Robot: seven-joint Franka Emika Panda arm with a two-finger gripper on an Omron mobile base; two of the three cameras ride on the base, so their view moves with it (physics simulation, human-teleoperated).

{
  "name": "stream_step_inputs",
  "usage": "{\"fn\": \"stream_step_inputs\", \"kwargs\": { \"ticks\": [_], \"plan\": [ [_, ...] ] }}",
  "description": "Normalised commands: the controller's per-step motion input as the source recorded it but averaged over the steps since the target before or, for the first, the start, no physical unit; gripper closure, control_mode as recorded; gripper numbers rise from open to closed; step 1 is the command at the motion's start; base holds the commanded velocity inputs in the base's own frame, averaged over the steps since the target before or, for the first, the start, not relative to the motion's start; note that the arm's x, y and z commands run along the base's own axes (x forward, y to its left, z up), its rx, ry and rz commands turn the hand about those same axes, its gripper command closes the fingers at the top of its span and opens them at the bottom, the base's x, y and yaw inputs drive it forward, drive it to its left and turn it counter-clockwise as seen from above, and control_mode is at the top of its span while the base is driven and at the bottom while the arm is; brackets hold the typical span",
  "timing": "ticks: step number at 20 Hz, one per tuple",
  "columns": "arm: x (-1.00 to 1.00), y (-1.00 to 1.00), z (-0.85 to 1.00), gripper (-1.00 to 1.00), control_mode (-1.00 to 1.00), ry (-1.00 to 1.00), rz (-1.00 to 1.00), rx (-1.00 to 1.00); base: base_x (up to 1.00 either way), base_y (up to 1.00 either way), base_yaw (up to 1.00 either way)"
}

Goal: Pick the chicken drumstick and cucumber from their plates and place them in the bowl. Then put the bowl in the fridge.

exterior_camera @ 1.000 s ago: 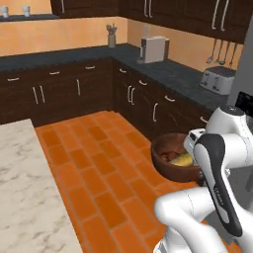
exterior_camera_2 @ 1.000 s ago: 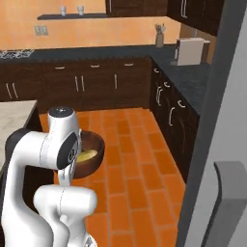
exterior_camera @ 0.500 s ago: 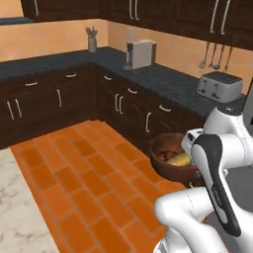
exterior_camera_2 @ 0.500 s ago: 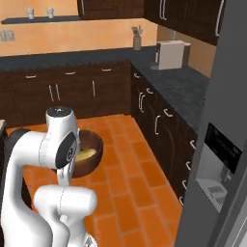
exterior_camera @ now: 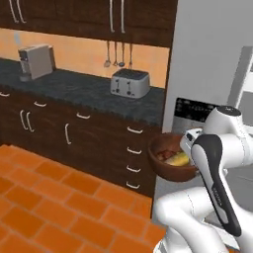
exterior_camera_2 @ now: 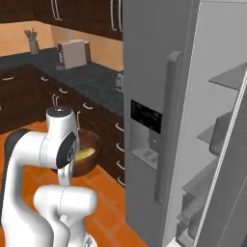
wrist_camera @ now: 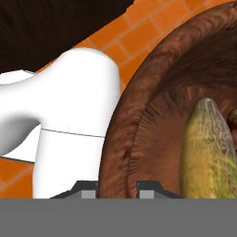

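We see the bowl (exterior_camera: 170, 158) carried off the floor in front of the arm, at about three o'clock in the left base view, just before the fridge (exterior_camera_2: 159, 96), whose door stands open with shelves showing at the right base view's three o'clock. The gripper (wrist_camera: 117, 189) pinches the bowl's thick rim, one finger on each side of the wall. Inside lie the cucumber (wrist_camera: 207, 150) and, at its three o'clock, a sliver of the chicken drumstick (wrist_camera: 233, 118). A toaster (exterior_camera: 129, 83) sits on the counter (exterior_camera: 74, 89) at twelve o'clock.
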Motion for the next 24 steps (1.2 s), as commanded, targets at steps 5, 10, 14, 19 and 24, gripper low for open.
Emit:
{"fn": "stream_step_inputs", "kwargs": {
  "ticks": [5, 10, 14, 19, 24],
  "plan": [
    [0.00, 0.00, 0.00, 1.00, 1.00, 0.00, 0.00, 0.00, 0.06, 0.16, -0.84],
    [0.00, 0.00, 0.00, 1.00, 1.00, 0.00, 0.00, 0.00, 0.06, 0.15, -0.77],
    [0.00, 0.00, 0.00, 1.00, 1.00, 0.00, 0.00, 0.00, 0.26, 0.00, -0.70],
    [0.00, 0.00, 0.00, 1.00, 1.00, 0.00, 0.00, 0.00, 0.41, 0.13, -0.26],
    [0.00, 0.00, 0.00, 1.00, 1.00, 0.00, 0.00, 0.00, 0.11, -0.41, 0.00]
  ]
}}
